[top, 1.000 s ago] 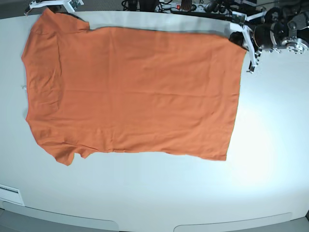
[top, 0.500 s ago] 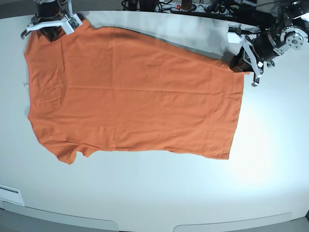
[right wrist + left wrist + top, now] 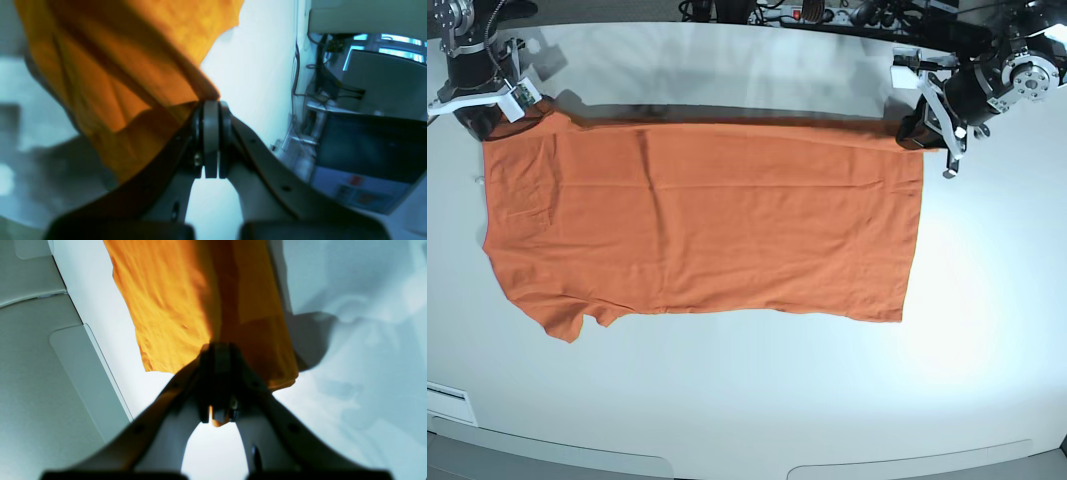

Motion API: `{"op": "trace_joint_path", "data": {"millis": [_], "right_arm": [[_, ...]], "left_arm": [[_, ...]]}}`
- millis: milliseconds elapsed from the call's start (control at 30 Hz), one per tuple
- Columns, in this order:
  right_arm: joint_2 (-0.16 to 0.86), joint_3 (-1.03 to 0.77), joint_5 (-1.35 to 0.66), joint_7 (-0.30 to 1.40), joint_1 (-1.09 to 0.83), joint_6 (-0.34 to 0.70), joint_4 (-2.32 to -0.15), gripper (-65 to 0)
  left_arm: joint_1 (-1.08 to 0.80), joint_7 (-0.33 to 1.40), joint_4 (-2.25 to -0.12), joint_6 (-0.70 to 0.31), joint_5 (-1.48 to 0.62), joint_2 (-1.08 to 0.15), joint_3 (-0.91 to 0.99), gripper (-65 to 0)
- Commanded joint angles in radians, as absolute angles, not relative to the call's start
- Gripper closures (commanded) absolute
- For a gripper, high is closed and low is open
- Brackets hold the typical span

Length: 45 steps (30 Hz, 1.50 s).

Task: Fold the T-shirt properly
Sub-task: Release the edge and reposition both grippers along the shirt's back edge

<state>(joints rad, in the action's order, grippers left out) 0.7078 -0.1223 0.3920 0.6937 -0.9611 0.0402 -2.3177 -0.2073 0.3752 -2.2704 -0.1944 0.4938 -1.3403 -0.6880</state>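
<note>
The T-shirt (image 3: pixel 697 230) lies spread across the white desk (image 3: pixel 757 400), its far edge raised off the surface between the two arms and its near edge and one sleeve resting flat. The left pincer (image 3: pixel 218 386) is clamped on the far hem corner of the T-shirt, with a tab of orange cloth pinched between its closed fingers and the cloth hanging away from it. The right pincer (image 3: pixel 211 133) is clamped on the far sleeve-side corner, with the cloth bunching in folds at its closed tips.
</note>
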Motion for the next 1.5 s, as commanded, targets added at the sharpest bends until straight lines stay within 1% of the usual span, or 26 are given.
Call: {"op": "trace_joint_path", "data": {"millis": [0,67,200,433,533,633,700,800,833,1000,1033,1133,1167,1300,1467], "right_arm": [[0.718,-0.145,0.377,0.674,-0.967,0.042,-2.336,0.0],[0.717,-0.157,0.313,0.653,-0.966,0.068,-2.336,0.0],[0.716,-0.157,0.234,0.619,-0.964,0.107,-2.336,0.0],[0.715,-0.157,0.141,0.616,-0.88,0.133,-2.336,0.0],[0.715,-0.157,0.076,0.612,-0.844,0.183,-2.335,0.0],[0.714,-0.157,0.048,0.607,-0.831,0.185,-2.334,0.0],[0.714,-0.157,0.047,0.588,-0.831,0.184,-2.334,0.0],[0.714,-0.157,0.043,0.579,-0.831,0.184,-2.334,0.0],[0.714,-0.157,0.035,0.579,-0.831,0.184,-2.333,0.0],[0.709,-0.157,0.003,0.554,-0.813,0.182,-2.31,0.0],[0.709,-0.157,-0.018,0.554,-0.799,0.183,-2.297,0.0],[0.701,-0.157,-0.031,0.553,-0.756,0.185,-2.253,0.0],[0.695,-0.157,-0.031,0.553,-0.744,0.188,-2.239,0.0],[0.693,-0.157,-0.101,0.553,-0.699,0.252,-2.205,0.0],[0.693,-0.157,-0.105,0.552,-0.665,0.258,-2.201,0.0]], "left_arm": [[-0.199,0.376,-2.281,-0.181,0.52,-1.357,-0.68,0.0],[-0.199,0.376,-2.281,-0.17,0.545,-1.352,-0.68,0.0],[-0.199,0.395,-2.265,-0.093,0.575,-1.325,-0.679,0.0],[-0.181,0.373,-2.215,-0.093,0.609,-1.316,-0.678,0.0],[-0.135,0.338,-2.179,-0.096,0.609,-1.316,-0.678,0.0],[-0.083,0.281,-2.151,-0.097,0.578,-1.316,-0.678,0.0],[-0.059,0.233,-2.143,-0.121,0.522,-1.316,-0.679,0.0],[-0.034,0.174,-2.14,-0.212,0.484,-1.316,-0.679,0.0],[-0.03,0.172,-2.14,-0.226,0.48,-1.315,-0.679,0.0],[-0.03,0.175,-2.136,-0.224,0.48,-1.312,-0.679,0.0],[-0.03,0.176,-2.13,-0.209,0.476,-1.31,-0.679,0.0],[-0.03,0.221,-2.1,-0.091,0.417,-1.287,-0.679,0.0],[-0.03,0.233,-2.091,-0.067,0.409,-1.278,-0.679,0.0],[-0.03,0.231,-2.072,-0.058,0.41,-1.254,-0.679,0.0],[-0.028,0.231,-2.048,-0.059,0.42,-1.229,-0.679,0.0]]}}
